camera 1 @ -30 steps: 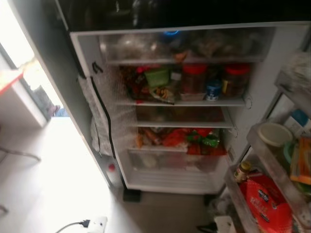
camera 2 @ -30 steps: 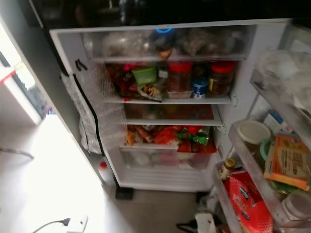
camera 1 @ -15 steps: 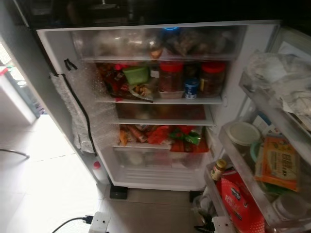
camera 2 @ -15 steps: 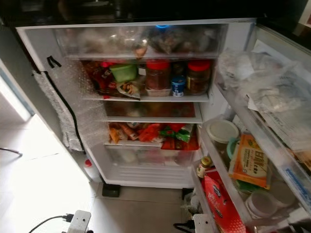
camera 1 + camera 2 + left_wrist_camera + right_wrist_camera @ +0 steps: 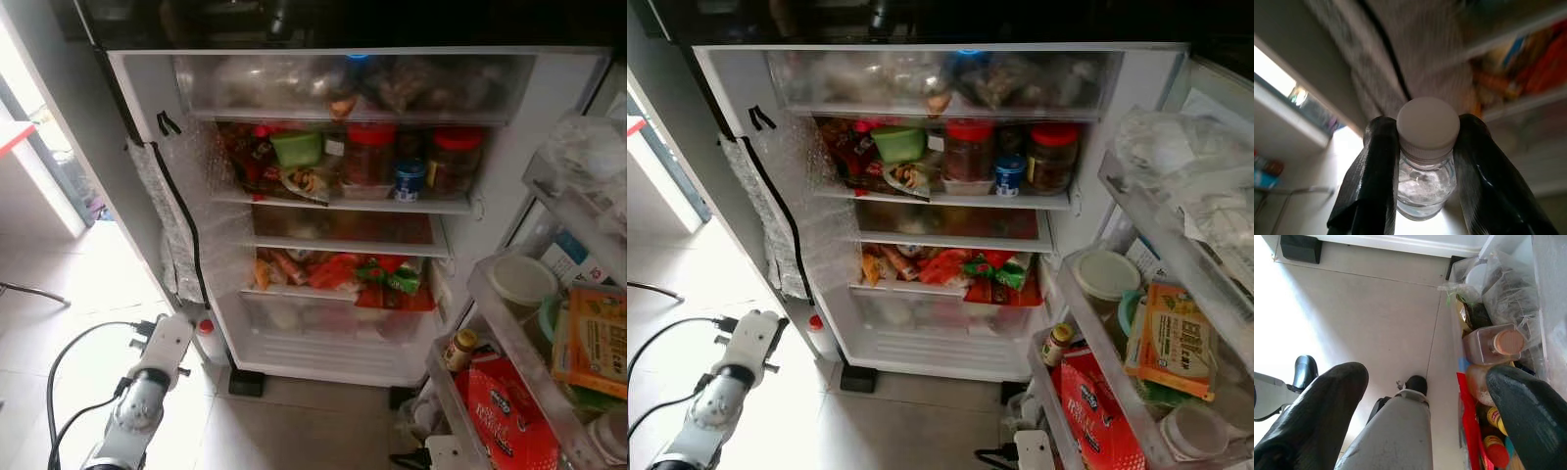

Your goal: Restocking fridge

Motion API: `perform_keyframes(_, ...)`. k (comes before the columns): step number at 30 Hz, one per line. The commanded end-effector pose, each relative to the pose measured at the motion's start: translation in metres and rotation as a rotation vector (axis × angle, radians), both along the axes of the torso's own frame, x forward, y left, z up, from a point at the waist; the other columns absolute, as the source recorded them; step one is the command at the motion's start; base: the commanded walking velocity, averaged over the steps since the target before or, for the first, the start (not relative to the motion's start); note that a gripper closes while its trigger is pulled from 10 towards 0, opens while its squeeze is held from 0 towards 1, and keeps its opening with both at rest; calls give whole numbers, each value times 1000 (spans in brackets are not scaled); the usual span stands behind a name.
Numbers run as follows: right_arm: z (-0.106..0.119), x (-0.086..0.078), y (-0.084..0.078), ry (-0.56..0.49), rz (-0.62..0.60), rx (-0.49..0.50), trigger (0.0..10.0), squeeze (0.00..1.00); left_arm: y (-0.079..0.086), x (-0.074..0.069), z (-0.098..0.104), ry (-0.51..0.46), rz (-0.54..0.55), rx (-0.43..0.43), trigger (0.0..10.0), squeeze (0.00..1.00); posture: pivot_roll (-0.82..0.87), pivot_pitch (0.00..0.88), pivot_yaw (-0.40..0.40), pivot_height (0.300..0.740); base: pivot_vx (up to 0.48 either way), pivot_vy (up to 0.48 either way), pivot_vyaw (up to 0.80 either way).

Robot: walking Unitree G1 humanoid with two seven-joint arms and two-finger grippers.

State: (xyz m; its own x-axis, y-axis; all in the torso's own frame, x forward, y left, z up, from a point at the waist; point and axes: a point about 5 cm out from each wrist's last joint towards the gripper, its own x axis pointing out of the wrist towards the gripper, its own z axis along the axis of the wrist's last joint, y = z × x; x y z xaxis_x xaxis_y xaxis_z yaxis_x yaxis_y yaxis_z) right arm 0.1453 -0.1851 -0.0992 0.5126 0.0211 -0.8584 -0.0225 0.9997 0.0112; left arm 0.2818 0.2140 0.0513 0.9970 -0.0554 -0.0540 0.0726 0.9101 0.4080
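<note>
Fridge (image 5: 1136, 108) open over grey tiled floor (image 5: 1376, 313), shelves crowded.

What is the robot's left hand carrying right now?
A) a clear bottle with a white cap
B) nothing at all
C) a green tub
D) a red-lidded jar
A: in the left wrist view the left gripper has its two black fingers closed on the neck of a clear bottle with a white cap.
</note>
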Motion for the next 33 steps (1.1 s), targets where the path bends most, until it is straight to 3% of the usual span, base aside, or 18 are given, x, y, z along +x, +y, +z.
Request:
perform_keyframes(1,0,0,2,-2,5,4,10000,0,-21,2,15,-50,-109,-60,10000,0,-5,0,44,740,0,0,0)
perform_keyframes(2,0,0,2,-2,5,4,10000,0,-21,2,15,-50,-109,-60,10000,0,-5,0,44,740,0,0,0)
perform_keyframes(4,0,0,2,-1,8,3,10000,0,-41,-1,26,-89,-172,-140,10000,0,-5,0,44,740,0,0,0)
perform_keyframes(7,0,0,2,-1,9,3,10000,0,-49,-3,30,-100,-190,-168,10000,0,-14,0,46,740,0,0,0)
perform_keyframes(9,0,0,2,-2,9,4,10000,0,-65,-9,36,-105,-238,-221,10000,0,-11,0,44,740,0,0,0)
perform_keyframes(13,0,0,2,-3,9,4,10000,0,-80,-16,39,-97,-284,-266,10000,0,-8,0,43,740,0,0,0)
perform_keyframes(20,0,-1,3,-4,13,11,10000,0,-89,-20,43,-74,-320,-249,10000,0,-11,0,45,740,0,0,0)
perform_keyframes(33,-1,-2,4,2,21,7,10000,0,-90,-19,52,-63,-332,-244,10000,0,-8,0,46,740,0,0,0)
